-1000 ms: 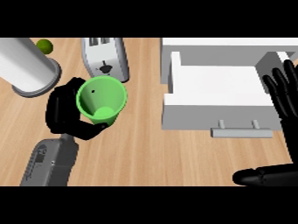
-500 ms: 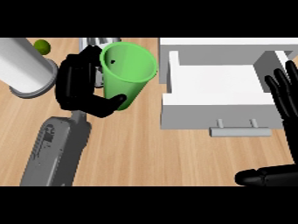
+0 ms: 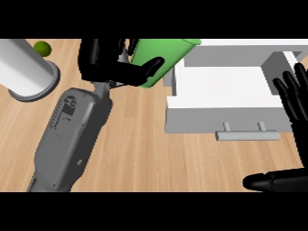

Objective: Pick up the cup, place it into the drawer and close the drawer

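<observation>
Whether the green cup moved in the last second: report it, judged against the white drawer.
Yes. The green cup, held in the left hand, has moved right and up the view, from left of the white drawer to its left edge.

Green cup (image 3: 173, 53), white drawer (image 3: 216, 118); black left hand (image 3: 106, 63), tan counter (image 3: 143, 151)

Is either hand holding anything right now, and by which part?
The left hand holds the green cup, fingers and thumb curled round its side. The right hand is open and holds nothing.
</observation>
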`<state>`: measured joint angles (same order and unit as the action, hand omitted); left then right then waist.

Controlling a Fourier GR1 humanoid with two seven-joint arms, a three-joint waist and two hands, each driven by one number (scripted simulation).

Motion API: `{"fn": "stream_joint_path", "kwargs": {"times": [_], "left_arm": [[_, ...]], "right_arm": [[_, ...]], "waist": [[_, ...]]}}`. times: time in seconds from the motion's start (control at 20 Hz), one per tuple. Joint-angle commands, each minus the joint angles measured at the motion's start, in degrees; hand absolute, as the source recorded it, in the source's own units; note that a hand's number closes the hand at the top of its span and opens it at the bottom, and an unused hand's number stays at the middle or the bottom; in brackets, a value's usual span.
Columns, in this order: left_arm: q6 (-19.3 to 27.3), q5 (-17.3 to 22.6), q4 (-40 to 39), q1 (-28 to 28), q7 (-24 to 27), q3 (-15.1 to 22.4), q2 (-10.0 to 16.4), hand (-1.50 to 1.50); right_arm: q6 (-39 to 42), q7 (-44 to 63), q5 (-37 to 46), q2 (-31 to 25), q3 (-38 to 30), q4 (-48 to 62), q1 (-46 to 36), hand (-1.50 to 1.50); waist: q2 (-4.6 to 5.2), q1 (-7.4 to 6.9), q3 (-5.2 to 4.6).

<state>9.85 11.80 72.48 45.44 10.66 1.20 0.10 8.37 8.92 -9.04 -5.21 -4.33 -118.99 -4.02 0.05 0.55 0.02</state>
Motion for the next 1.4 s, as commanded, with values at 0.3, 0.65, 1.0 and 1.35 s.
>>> {"fn": "stream_joint_path", "kwargs": {"times": [0.3,0.65,1.0,1.35], "left_arm": [[10.62,1.88,-9.87,11.85,-3.18,8.69,-0.09,1.5],[10.58,5.67,-24.52,17.96,2.7,7.99,-0.1,1.5],[13.0,13.99,-34.37,23.83,4.8,12.84,-0.1,1.5],[14.29,18.96,-43.72,27.46,8.4,20.61,-0.1,1.5]], "right_arm": [[1.95,-2.13,-1.11,-0.61,-1.0,1.25,1.3,-1.5],[-0.16,2.17,-0.19,-1.46,-1.08,2.25,-4.4,-1.5],[2.38,0.08,-3.66,-2.66,-3.47,3.55,-3.78,-1.5],[1.56,-3.79,1.05,-0.06,0.29,5.64,-3.49,-1.5]], "waist": [[0.01,0.5,0.01],[0.22,0.68,-0.02],[0.45,1.73,0.01],[0.89,3.43,0.05]]}}
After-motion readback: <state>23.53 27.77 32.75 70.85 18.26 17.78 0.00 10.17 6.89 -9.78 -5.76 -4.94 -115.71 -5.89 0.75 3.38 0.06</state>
